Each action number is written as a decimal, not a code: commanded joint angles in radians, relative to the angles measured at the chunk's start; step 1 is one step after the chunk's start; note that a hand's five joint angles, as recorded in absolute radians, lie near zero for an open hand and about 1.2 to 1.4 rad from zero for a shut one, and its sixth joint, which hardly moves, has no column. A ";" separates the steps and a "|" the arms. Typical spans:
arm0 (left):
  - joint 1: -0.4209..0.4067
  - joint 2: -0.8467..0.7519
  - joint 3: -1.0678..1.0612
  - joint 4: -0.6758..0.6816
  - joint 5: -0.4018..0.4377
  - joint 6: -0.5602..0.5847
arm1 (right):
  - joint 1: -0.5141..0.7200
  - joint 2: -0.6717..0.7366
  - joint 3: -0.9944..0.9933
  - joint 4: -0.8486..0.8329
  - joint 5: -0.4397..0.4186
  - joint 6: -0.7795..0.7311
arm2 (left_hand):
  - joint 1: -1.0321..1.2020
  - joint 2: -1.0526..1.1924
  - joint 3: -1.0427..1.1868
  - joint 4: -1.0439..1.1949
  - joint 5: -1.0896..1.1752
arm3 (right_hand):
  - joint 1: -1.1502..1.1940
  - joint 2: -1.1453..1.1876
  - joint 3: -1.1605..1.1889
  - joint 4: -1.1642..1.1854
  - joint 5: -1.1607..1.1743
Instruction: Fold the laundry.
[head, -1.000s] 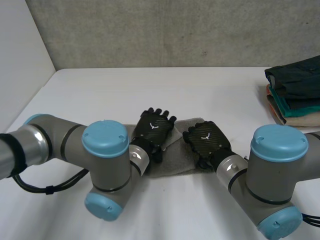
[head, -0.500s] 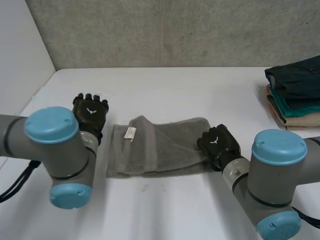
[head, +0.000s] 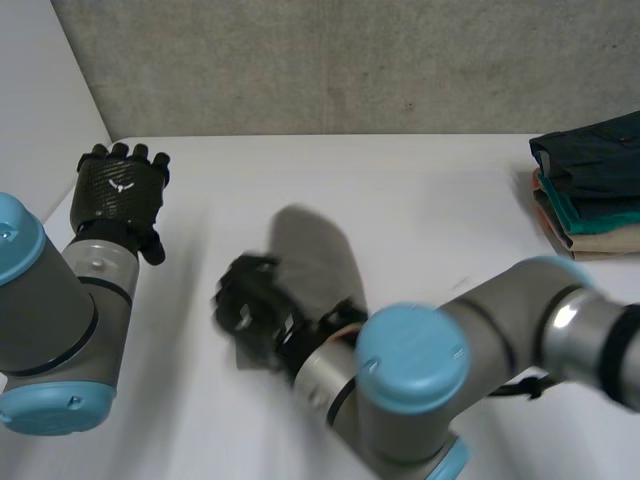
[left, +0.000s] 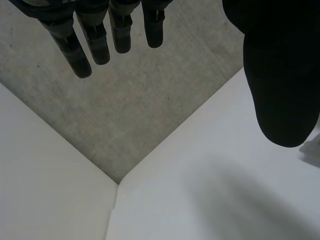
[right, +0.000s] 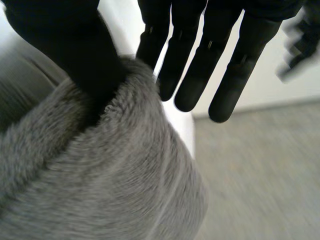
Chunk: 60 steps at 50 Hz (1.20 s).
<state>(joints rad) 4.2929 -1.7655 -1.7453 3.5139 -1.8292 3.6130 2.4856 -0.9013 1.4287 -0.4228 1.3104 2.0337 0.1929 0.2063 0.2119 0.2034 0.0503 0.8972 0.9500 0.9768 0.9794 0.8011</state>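
A grey fuzzy towel (head: 316, 258) lies in the middle of the white table (head: 430, 190), one end lifted and arched over toward the left. My right hand (head: 250, 305) is at the towel's left side and holds that lifted end. In the right wrist view the thumb (right: 70, 45) presses the towel (right: 100, 175) against the palm while the fingers (right: 225, 75) reach out straight past its edge. My left hand (head: 120, 188) is raised at the table's far left, away from the towel. In its own view its fingers (left: 90, 37) are straight and apart and it holds nothing.
A stack of folded clothes (head: 590, 185), dark on top with teal and beige below, sits at the table's right edge. A grey wall (head: 330, 60) runs behind the table, and a white wall (left: 45, 180) borders its left side.
My right hand swept leftward across the table, carrying the towel's right end up and over. The left hand rose to the far left.
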 joint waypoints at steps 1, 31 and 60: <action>0.002 -0.003 -0.014 -0.001 0.002 -0.057 | 0.016 0.027 0.009 -0.001 0.061 0.019 | -0.018 -0.031 -0.037 -0.028 -0.049 | -0.723 -0.775 -0.802 -0.805 -0.801; -0.277 -0.406 0.305 -0.216 0.010 -0.301 | -0.317 0.011 -0.240 0.486 0.058 1.030 | 0.041 0.028 0.022 0.031 0.009 | -0.723 -0.775 -0.802 -0.805 -0.801; -0.171 -0.151 0.323 -0.253 0.192 -0.172 | -0.182 -0.126 -0.078 0.323 0.216 0.680 | 0.035 0.022 0.016 0.025 0.003 | -0.723 -0.775 -0.802 -0.805 -0.801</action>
<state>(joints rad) 4.0683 -2.0328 -1.4784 3.2624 -1.8744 3.4503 2.2187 -0.9237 1.1799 0.0590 1.4990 2.7445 0.1954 0.2065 0.2119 0.2035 0.0501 0.2292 0.2077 0.2102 0.2112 0.0471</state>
